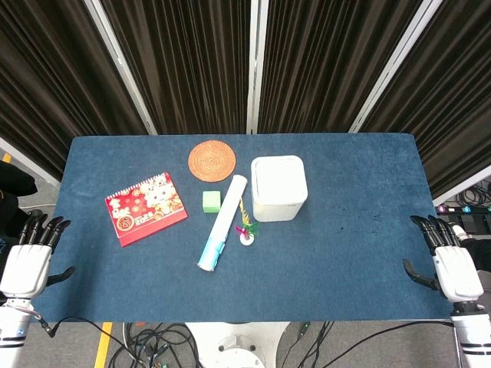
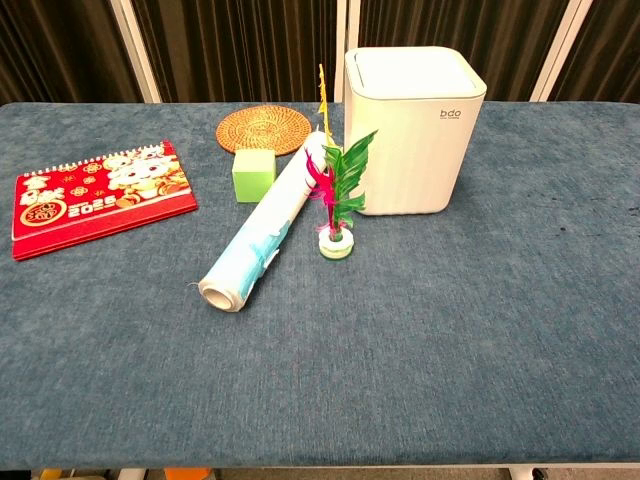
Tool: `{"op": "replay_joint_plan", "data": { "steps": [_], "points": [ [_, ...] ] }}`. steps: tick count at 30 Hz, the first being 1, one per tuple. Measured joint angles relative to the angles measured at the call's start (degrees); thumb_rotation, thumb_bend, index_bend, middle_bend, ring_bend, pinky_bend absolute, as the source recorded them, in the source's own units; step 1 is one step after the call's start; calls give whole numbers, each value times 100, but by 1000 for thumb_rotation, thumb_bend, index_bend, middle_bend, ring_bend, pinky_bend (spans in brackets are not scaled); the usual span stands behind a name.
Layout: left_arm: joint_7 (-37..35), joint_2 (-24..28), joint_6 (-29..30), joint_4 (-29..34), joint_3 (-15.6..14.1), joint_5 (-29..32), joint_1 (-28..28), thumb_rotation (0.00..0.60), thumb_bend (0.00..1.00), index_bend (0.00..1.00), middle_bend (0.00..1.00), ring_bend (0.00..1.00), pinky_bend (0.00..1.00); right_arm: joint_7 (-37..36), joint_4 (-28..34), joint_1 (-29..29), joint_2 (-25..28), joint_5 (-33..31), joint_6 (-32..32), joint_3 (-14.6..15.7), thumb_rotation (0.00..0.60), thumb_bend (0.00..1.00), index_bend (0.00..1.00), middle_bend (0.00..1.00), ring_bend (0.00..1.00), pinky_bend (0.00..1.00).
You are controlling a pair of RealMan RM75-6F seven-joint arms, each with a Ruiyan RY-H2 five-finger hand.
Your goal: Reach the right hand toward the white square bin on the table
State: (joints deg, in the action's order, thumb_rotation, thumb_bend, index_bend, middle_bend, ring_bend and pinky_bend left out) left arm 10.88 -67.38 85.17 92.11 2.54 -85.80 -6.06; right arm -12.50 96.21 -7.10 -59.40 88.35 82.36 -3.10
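Observation:
The white square bin (image 1: 278,187) stands upright with its lid closed, a little right of the table's middle; in the chest view the bin (image 2: 413,128) sits at the back centre. My right hand (image 1: 449,261) hangs off the table's right front corner, fingers apart and holding nothing, far to the right of the bin. My left hand (image 1: 31,257) sits at the table's left front edge, likewise with fingers spread and nothing in it. Neither hand shows in the chest view.
On the blue table (image 1: 360,245) lie a rolled paper tube (image 1: 222,222), a green cube (image 1: 212,201), a small feathered shuttlecock toy (image 1: 246,232), a round woven coaster (image 1: 211,160) and a red calendar (image 1: 146,208). All are left of the bin.

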Motion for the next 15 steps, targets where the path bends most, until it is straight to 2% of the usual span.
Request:
{"op": "replay_joint_plan", "data": {
  "steps": [15],
  "points": [
    [5, -3, 42, 15, -14, -38, 13, 600, 0, 149, 113, 23, 20, -101, 18, -62, 76, 189, -20, 33, 600, 264, 78, 97, 0, 0]
  ]
}}
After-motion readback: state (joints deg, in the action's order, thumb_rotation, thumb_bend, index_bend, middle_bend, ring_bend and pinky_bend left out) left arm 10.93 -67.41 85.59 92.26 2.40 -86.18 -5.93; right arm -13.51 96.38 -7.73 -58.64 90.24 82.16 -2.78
